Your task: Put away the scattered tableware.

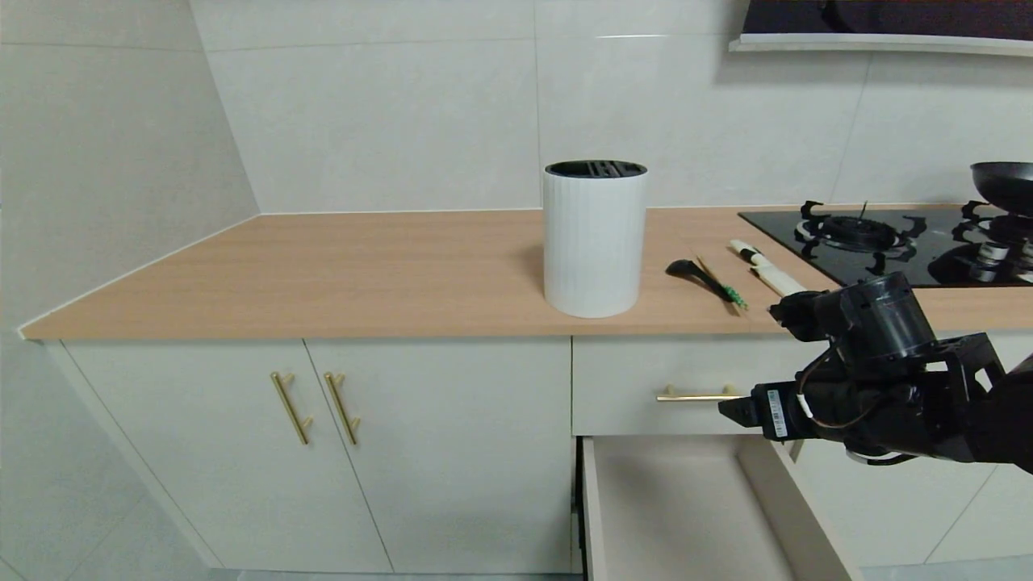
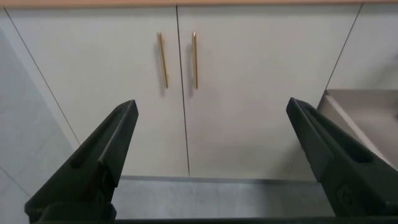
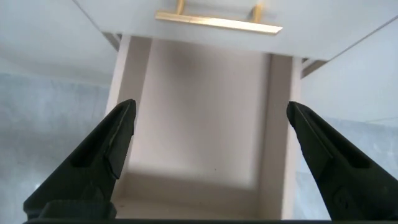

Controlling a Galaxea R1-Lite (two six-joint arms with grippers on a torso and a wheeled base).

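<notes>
while right gripper (image 3: 209, 109) hangs jaws apart over the open drawer (image 1: 591, 508), black spoon (image 1: 692, 272), chopsticks (image 1: 702, 265) and white-handled utensil (image 1: 765, 269) lie farther back on the counter (image 1: 363, 274), right of the white holder (image 1: 595, 238). left gripper (image 2: 209, 106) also spread.

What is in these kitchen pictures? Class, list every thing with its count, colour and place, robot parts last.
counter: one, light wood, over the cupboards.
holder: one, white with black top, upright on the counter.
ladle: one, black, lying right of the holder.
thin stick: one, brown, beside the ladle.
pale utensil: one, cream, between ladle and hob.
hob: one, black, counter's right end.
pan: one, black, on the hob.
drawer: one, pale, pulled open below the counter.
cupboard doors: two, white, gold handles, under the counter.
left pincer: one, black, open, facing the cupboard doors.
right pincer: one, black, open, above the drawer.
</notes>
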